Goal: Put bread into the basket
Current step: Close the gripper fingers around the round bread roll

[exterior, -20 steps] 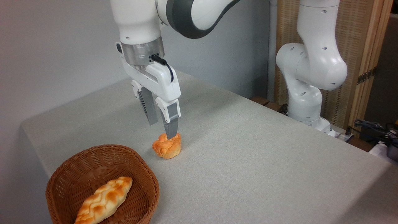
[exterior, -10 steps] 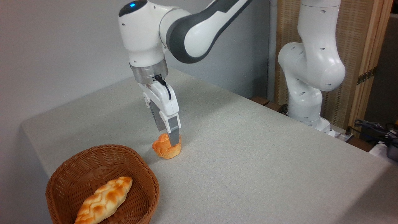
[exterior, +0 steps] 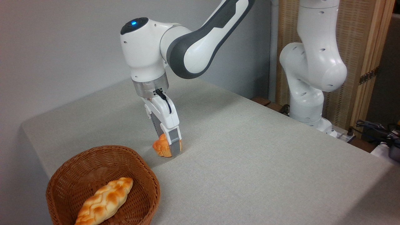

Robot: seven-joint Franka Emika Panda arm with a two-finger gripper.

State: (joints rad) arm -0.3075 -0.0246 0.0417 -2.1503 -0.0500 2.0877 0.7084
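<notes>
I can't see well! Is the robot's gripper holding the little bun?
Gripper: down around the bun on the table, one finger on each side; whether it is squeezing yet cannot be told.

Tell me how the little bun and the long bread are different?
The bun is small, round and orange; the loaf is long, braided and paler gold. The bun sits on the table between the gripper fingers; the loaf lies inside the basket, untouched. Both are golden baked breads.
</notes>
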